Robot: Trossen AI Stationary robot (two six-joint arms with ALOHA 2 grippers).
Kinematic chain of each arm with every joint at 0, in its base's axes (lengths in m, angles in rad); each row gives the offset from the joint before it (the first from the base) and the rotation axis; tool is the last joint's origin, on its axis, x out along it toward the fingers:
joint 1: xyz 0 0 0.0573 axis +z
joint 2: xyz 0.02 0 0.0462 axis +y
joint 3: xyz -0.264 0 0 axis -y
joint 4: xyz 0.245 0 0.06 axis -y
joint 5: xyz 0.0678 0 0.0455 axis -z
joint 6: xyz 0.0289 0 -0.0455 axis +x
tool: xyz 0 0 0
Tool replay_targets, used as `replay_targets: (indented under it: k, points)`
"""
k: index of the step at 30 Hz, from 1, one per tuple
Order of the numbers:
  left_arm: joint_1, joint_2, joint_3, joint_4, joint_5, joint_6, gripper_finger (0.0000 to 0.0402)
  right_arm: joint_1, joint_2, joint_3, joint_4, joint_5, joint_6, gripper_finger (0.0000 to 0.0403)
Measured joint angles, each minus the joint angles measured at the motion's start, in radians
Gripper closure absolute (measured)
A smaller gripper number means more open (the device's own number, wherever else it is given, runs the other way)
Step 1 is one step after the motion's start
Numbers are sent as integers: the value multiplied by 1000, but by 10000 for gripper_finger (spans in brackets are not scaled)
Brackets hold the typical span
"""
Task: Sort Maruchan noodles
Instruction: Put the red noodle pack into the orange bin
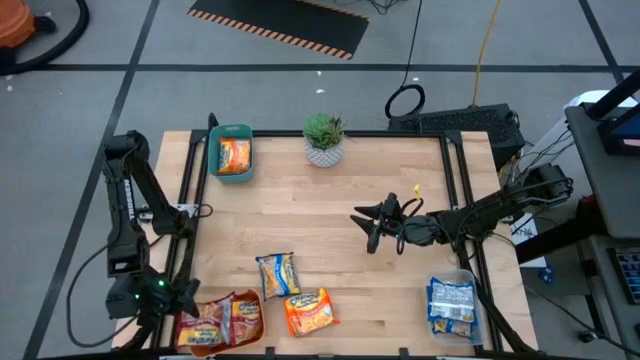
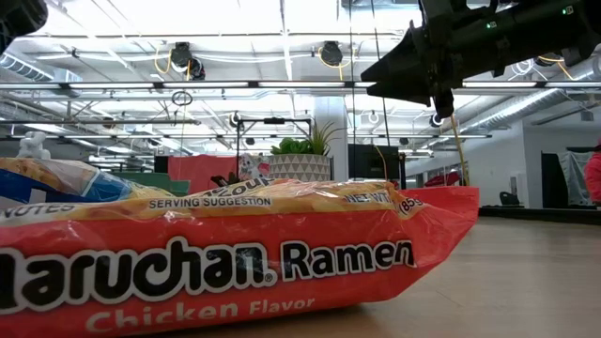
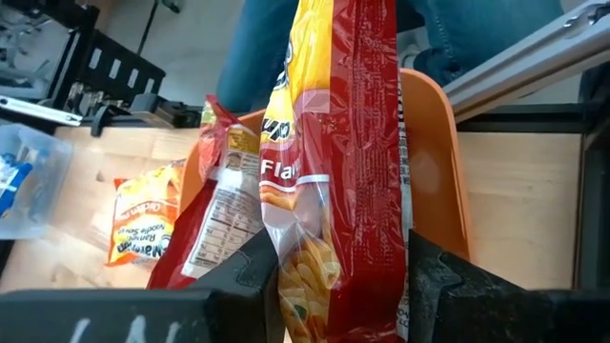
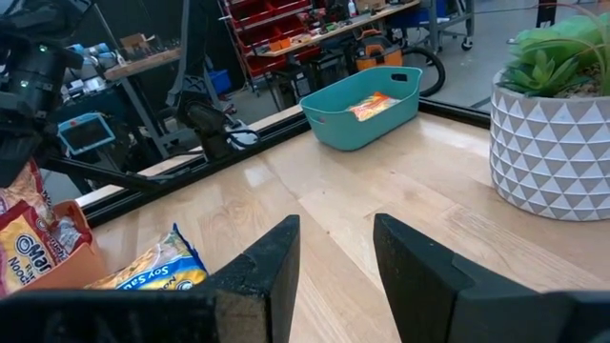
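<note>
Crinkly plastic ramen packets: one orange (image 1: 309, 311) and one blue-and-yellow (image 1: 278, 274) lie flat near the orange bin (image 1: 252, 325); dark red ones (image 1: 212, 321) stand inside it.

table (image 1: 330, 210): pale wood planks, smooth, slight sheen; black metal frame
packets (image 2: 235, 253): crinkly plastic film, glossy, printed
red packet (image 3: 334, 162): shiny film with a printed picture of noodles
teal bin (image 4: 367, 105): smooth matt plastic
orange bin (image 3: 434, 162): smooth plastic
pot (image 4: 553, 152): matt white, grooved triangles
fingers (image 4: 276, 267): dark, matt, rough
</note>
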Motion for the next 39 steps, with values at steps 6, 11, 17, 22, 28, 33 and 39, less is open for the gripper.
replay_targets:
  k: [6,11,17,22,28,33,39]
  points:
    - [36,-12,-2,-10,35,61,273,-1,0,0,0,1,0,273]
    - [65,-49,-7,-23,-55,96,273,-1,0,0,0,1,-4,273]
    - [145,-61,-6,16,-3,113,273,-1,1,0,-6,1,-6,273]
    - [223,-35,-7,18,134,157,273,-1,0,0,-7,1,-7,273]
    - [253,-28,-7,50,172,225,273,-1,0,0,-10,0,-5,273]
    - [252,-27,-6,125,168,267,273,-1,0,0,-16,-2,-5,273]
    - [241,-27,-5,136,107,210,273,-1,0,0,-15,-2,-5,273]
